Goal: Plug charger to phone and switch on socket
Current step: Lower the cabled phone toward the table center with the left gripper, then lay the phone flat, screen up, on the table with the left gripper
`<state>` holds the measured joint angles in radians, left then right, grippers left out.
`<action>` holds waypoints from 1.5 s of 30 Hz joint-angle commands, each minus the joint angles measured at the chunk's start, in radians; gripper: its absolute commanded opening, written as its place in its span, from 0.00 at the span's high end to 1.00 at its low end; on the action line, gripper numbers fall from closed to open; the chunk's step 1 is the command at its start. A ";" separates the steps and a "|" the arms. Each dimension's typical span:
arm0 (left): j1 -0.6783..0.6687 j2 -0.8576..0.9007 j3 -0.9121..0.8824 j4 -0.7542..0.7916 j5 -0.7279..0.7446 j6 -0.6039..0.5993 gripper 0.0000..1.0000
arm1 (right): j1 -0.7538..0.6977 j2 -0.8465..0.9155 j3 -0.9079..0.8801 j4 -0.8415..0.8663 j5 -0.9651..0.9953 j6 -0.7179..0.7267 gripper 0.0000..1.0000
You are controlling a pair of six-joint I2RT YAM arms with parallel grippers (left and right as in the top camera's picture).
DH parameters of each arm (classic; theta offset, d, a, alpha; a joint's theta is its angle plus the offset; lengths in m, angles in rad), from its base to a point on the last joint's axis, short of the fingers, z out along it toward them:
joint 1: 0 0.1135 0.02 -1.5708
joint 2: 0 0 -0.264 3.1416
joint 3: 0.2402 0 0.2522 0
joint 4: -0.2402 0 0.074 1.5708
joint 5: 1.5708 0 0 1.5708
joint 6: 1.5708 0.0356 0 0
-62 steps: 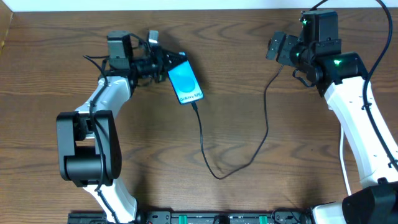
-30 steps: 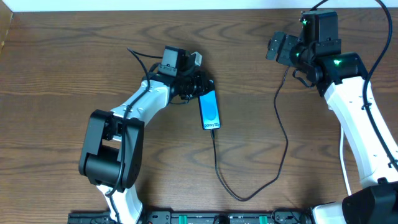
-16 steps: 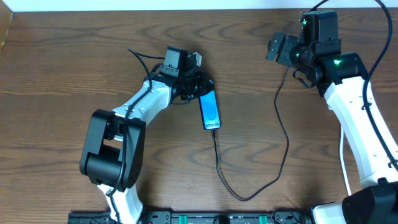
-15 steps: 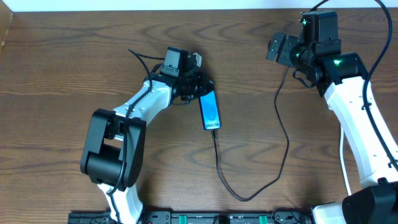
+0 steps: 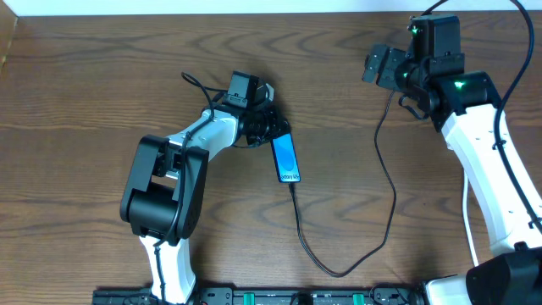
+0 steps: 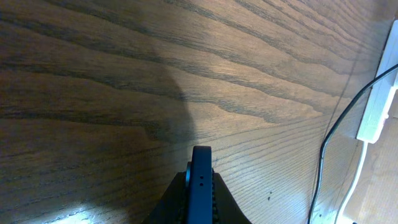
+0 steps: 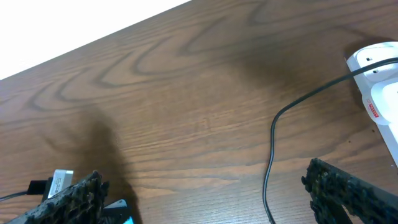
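Cataloguing 1 moment, 4 entries.

1. Phone [image 5: 288, 158]: pinched at its upper end between the closed fingers of the left gripper [image 5: 271, 133], mid-table, screen up. Its long axis runs away from that gripper toward the front edge of the table [image 5: 85, 102], slightly slanted. Whether it rests on the wood or is raised cannot be told.

2. Charger [image 5: 389, 195]: the black cable meets the phone's lower end, loops toward the front edge, then climbs to the far right corner beneath the right arm. The connector appears seated, though the joint is too small to confirm.

3. Socket [image 7: 385, 93]: hidden under the right arm from above. The right wrist view shows its white end and a red marking [image 7: 375, 109] at the picture's right edge, with the cable running onto it. Its long axis slants down that edge.

4. Right gripper [image 7: 202, 180]: fingers spread wide, holding nothing, over bare wood, the socket just past 1 finger.

Judgement: flipping the switch looks like the remaining step. The right arm is far nearer, while the left is well apart and occupied. The open fingers would need to shift sideways onto the strip and probably close to press with 1 tip.
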<state>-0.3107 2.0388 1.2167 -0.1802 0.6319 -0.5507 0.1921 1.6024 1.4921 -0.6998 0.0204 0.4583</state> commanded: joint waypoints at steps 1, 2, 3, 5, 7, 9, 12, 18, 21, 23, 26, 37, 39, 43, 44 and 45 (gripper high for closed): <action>-0.003 0.002 0.008 -0.002 0.006 -0.005 0.92 | 0.000 -0.013 -0.002 -0.004 0.014 -0.015 0.01; -0.003 0.002 0.008 -0.002 0.006 -0.005 0.92 | 0.000 -0.013 -0.002 -0.004 0.014 -0.015 0.01; -0.003 0.002 0.008 -0.002 0.006 -0.005 0.92 | -0.001 -0.013 -0.002 -0.004 0.014 -0.015 0.01; -0.003 0.002 0.008 -0.002 0.006 -0.005 0.91 | -0.001 -0.013 -0.002 -0.004 0.014 -0.015 0.01; -0.003 0.002 0.008 -0.002 0.006 -0.005 0.83 | -0.001 -0.013 -0.002 -0.005 0.014 -0.015 0.01; -0.003 0.002 0.008 -0.002 0.006 -0.005 0.77 | 0.000 -0.013 -0.002 -0.004 0.014 -0.015 0.01; -0.003 0.002 0.008 -0.002 0.006 -0.005 0.74 | 0.000 -0.013 -0.002 -0.004 0.014 -0.015 0.01; -0.003 0.002 0.008 -0.002 0.006 -0.005 0.73 | 0.000 -0.013 -0.002 -0.005 0.014 -0.015 0.01; -0.003 0.002 0.008 -0.002 0.006 -0.005 0.67 | -0.001 -0.013 -0.002 -0.004 0.014 -0.015 0.01; -0.003 0.002 0.008 -0.002 0.006 -0.005 0.62 | -0.001 -0.013 -0.002 -0.003 0.014 -0.014 0.01; -0.003 0.002 0.008 -0.002 -0.008 -0.005 0.57 | -0.001 -0.013 -0.002 -0.003 0.014 -0.014 0.01; -0.003 0.002 0.008 -0.022 -0.104 -0.013 0.54 | -0.001 -0.013 -0.002 -0.003 0.014 -0.014 0.01; -0.003 0.002 0.008 -0.040 -0.141 -0.013 0.52 | -0.001 -0.013 -0.002 -0.002 0.015 -0.015 0.01; -0.003 0.002 0.008 -0.081 -0.230 -0.032 0.49 | -0.001 -0.013 -0.002 -0.001 0.014 -0.014 0.01; -0.003 0.002 0.008 -0.086 -0.237 -0.032 0.48 | -0.001 -0.013 -0.002 -0.001 0.014 -0.014 0.01; -0.003 0.002 0.008 -0.089 -0.241 -0.032 0.47 | -0.001 -0.013 -0.002 0.000 0.014 -0.014 0.01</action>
<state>-0.3161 2.0266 1.2339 -0.2394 0.5198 -0.5762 0.1921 1.6024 1.4921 -0.6994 0.0200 0.4583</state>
